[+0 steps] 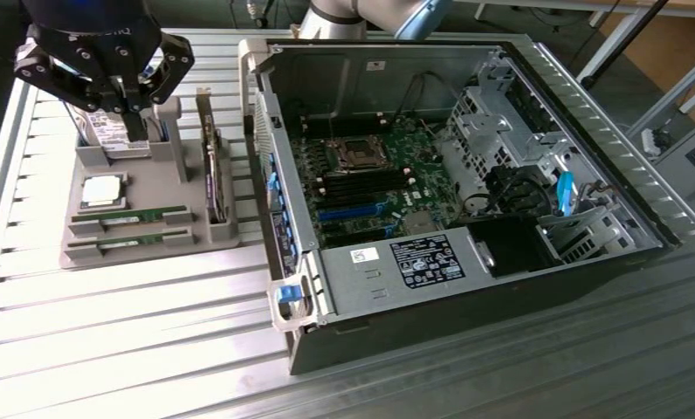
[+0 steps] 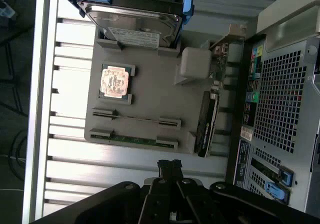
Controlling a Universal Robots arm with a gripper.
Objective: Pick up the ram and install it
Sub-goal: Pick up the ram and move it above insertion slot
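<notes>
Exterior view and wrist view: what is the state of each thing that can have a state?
gripper, jaws shut, empty, raised near the holder.
ram, on edge in its holder slot, not picked up.
processor, flat in the holder.
hard drive, upright in the holder.
case, open, on its side.

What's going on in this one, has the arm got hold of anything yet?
A single robot arm is working next to an open computer case. Its gripper is shut and empty, hanging above a grey parts holder on the exterior view's left. The ram lies in its slot on the holder, not yet picked up, with a second stick alongside it. A processor chip and a hard drive sit in the same holder.
</notes>
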